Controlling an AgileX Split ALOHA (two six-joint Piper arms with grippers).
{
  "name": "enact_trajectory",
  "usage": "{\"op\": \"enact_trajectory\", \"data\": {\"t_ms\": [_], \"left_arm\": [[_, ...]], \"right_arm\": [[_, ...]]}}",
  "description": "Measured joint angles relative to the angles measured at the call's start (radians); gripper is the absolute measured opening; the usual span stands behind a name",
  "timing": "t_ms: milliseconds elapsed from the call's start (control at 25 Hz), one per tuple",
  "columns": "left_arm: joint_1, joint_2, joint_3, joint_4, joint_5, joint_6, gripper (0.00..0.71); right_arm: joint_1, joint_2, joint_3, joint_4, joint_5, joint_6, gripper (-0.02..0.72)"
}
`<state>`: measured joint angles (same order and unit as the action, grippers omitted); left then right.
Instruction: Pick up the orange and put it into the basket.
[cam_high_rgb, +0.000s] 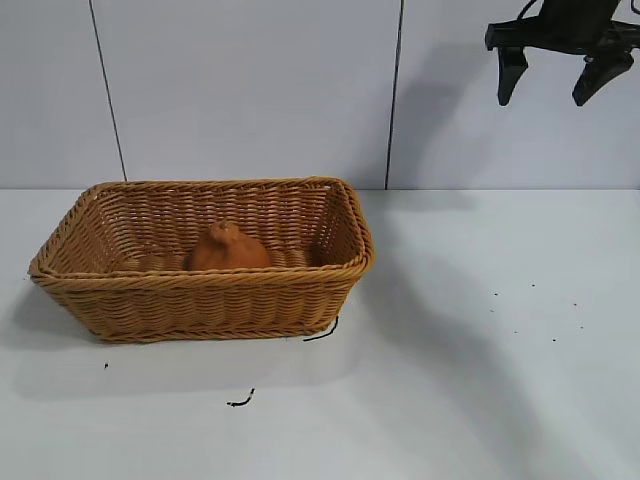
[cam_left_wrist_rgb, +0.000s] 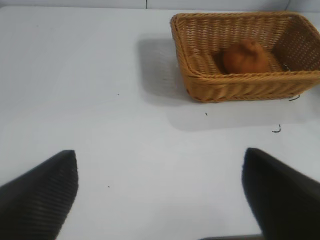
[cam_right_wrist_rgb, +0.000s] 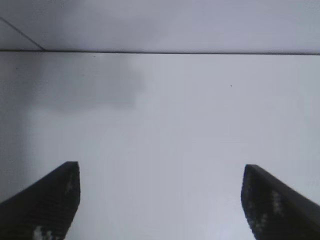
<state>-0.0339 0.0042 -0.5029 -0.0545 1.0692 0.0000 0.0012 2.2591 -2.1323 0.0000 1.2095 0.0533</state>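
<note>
The orange (cam_high_rgb: 226, 248) sits inside the basket (cam_high_rgb: 200, 300) at the left of the table (cam_high_rgb: 480, 400), far from my right claw (cam_high_rgb: 553, 82), which hangs high at the upper right against the wall (cam_high_rgb: 250, 90), well apart from the fruit and above bare table. The basket stands upright on the table with its long side toward the outside camera; the orange rests on the basket's floor, roughly in the middle, bump up, its top below the braided rim. It is the only thing I can see inside. Two short dark scraps lie on the table just in front of the basket, one (cam_high_rgb: 322, 331) by its near right corner and one (cam_high_rgb: 240, 401) a little farther out, and small dark specks (cam_high_rgb: 530, 310) dot the table to the right. My right claw's fingers (cam_right_wrist_rgb: 45, 205) stand wide apart, pointing down, and they hold and touch nothing; beneath them I see only table and wall. My left claw (cam_left_wrist_rgb: 160, 200) is parked over bare table, its fingers (cam_left_wrist_rgb: 40, 195) also spread wide and empty, looking across at the basket (cam_left_wrist_rgb: 250, 87) and the orange (cam_left_wrist_rgb: 245, 57) in it from well away.
</note>
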Motion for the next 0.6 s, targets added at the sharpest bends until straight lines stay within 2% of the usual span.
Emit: {"op": "enact_trajectory", "data": {"t_ms": [200,600], "left_arm": [[0.000,0.000,0.000,0.000,0.000,0.000,0.639],[0.000,0.000,0.000,0.000,0.000,0.000,0.639]], "right_arm": [[0.000,-0.181,0.312,0.011,0.000,-0.012,0.628],[0.000,-0.754,0.957,0.024,0.002,-0.043,0.628]]}}
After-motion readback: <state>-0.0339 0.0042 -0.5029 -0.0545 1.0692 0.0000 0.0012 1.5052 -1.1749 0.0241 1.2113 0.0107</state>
